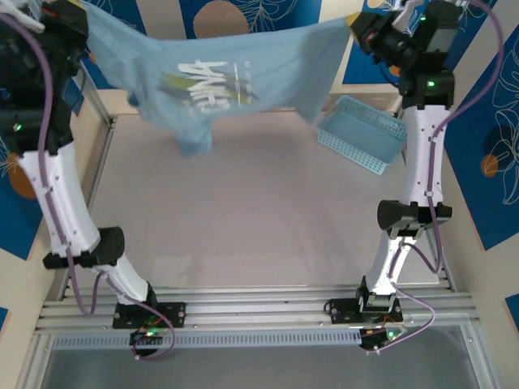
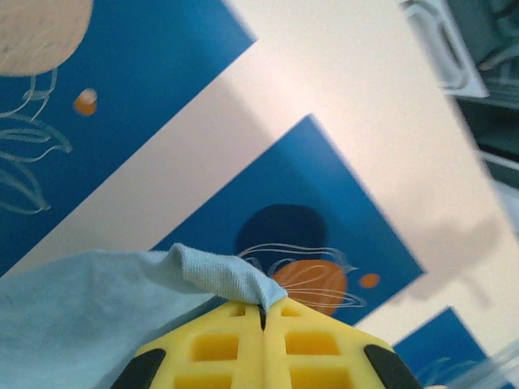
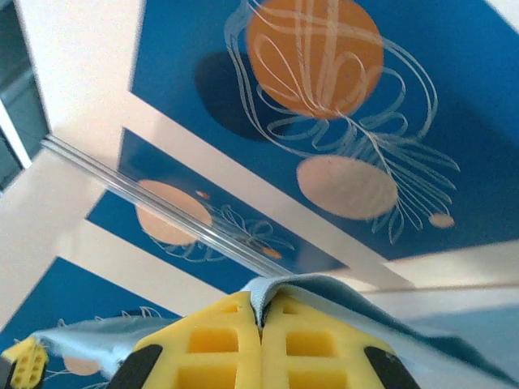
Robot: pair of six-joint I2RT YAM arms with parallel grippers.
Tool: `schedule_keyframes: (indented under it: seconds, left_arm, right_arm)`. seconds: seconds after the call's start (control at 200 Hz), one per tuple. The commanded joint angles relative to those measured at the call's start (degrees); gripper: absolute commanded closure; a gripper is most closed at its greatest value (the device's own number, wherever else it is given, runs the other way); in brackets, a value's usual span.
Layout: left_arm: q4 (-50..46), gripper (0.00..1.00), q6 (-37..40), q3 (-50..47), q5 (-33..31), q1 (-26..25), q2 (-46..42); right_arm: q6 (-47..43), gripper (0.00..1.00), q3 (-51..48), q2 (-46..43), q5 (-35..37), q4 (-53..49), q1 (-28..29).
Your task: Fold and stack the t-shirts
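L tool (image 2: 262, 309) & R tool (image 3: 259, 314) both clamped tight on t-shirt (image 1: 243, 57), stretched btwn them high above table (image 1: 243, 227)

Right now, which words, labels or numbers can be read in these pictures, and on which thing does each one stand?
The white printed lettering on the hanging light blue cotton t-shirt: large letters, too blurred to read.
On the light blue plastic lattice basket: no text seen.
On the blue wall panels: only drawings, no words.
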Motion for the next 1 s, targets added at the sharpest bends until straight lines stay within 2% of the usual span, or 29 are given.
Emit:
schedule_keyframes:
  seconds: [0.0,0.115,0.31,0.445,0.53,0.61,0.74,0.995]
  left_arm:
    - [-2.6,1.00,0.7,-5.6,0.9,0.3,-4.9]
    - [-1.5,1.00,0.5,-30.1,1.0,0.3,-16.8]
    - [0.6,1.00,-4.9,-73.7,4.8,-1.0,-34.2]
    - [2.7,1.00,-10.2,-96.9,8.4,-4.0,-41.3]
    - [6.5,1.00,-15.6,-109.3,10.6,-7.3,-44.2]
    - [6.0,1.00,-18.8,-115.6,10.5,-11.4,-45.3]
    - [1.0,1.00,-21.9,-119.1,8.4,-17.6,-46.4]
    - [-12.3,1.00,-28.4,-122.1,6.4,-21.2,-49.7]
  right_arm:
    - [1.6,1.00,0.3,2.4,-3.9,-5.8,-0.4]
    - [-3.0,1.00,-11.6,-1.3,-3.8,-8.2,0.9]
    - [-6.7,1.00,-49.1,-11.8,0.9,0.7,4.1]
    - [-9.4,1.00,-67.0,-12.1,4.2,3.5,6.1]
    - [-10.9,1.00,-73.3,-9.8,5.2,3.9,7.1]
    - [-13.2,1.00,-76.7,-8.1,8.5,2.0,8.2]
    - [-14.4,1.00,-80.4,-8.2,13.2,-2.2,8.6]
    - [-13.1,1.00,-88.0,-19.6,26.9,-11.5,9.3]
